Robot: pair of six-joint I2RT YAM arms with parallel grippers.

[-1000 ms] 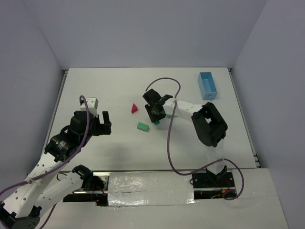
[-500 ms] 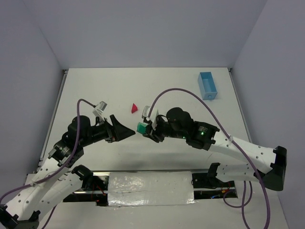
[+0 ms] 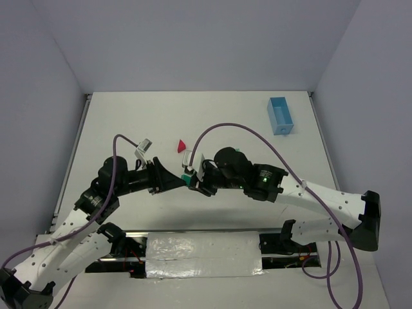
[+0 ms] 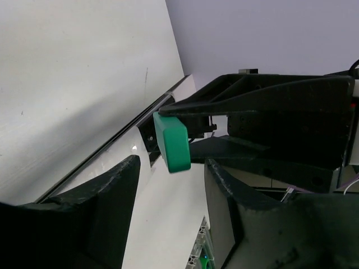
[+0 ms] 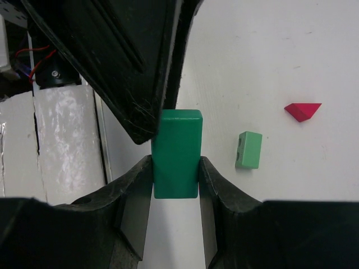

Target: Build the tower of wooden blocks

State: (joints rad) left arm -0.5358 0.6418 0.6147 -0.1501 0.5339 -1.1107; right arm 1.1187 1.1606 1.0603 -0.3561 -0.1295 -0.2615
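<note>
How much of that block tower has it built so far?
Nothing is stacked yet. The right pincer holds a green block in the air, with the left pincer open close to it. A pale green block and the red roof piece lie apart on the table, both unstacked.

Green block [image 4: 171, 141] near centre, tilted, long side roughly upright. Right gripper [image 4: 196, 131] reaches in from 3 o'clock, black fingers clamped on block's far side. Left gripper [image 4: 171, 175] at 6 o'clock, fingers [image 4: 106, 193] spread, block's lower end over gap, touching neither tip. White table [image 4: 73, 73] from 9 to 11 o'clock; grey wall [image 4: 252, 28] at 1 o'clock.
</note>
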